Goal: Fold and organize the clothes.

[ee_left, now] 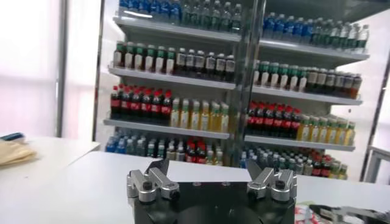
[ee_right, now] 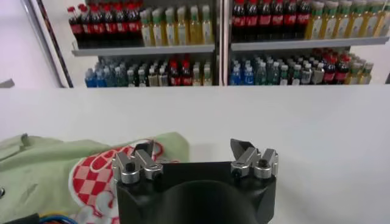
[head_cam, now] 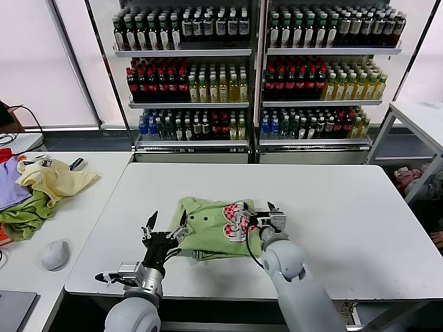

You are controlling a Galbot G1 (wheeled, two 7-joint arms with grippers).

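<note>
- Right hand point(head_cam: 257, 212) sits low at the right-hand edge of the polo shirt point(head_cam: 214, 236), fingers spread apart and grasping nothing; in the right wrist view the same hand point(ee_right: 195, 159) shows both fingers point(ee_right: 135, 163) parted, with the shirt's point(ee_right: 55, 176) red-and-white checked print directly beside and below the finger on that side.
- Left hand point(head_cam: 163, 229) hovers at the opposite, left-hand edge of the shirt, fingers released and empty; the left wrist view shows this hand point(ee_left: 211, 176) with its two fingers point(ee_left: 152, 181) wide apart and nothing between them.
- Polo shirt lies folded between the two hands on the white surface point(head_cam: 346, 207), near the surface's front edge, print facing up toward the right hand's side.
- Beyond the left hand, well apart on a second surface point(head_cam: 90, 207), lie a pale yellow garment point(head_cam: 54, 178), a darker green garment point(head_cam: 28, 214) and a purple garment point(head_cam: 10, 187) in one pile, with a white mouse point(head_cam: 55, 254) nearer the front.
- Far past both hands stand shelves of bottled drinks point(head_cam: 256, 69).
</note>
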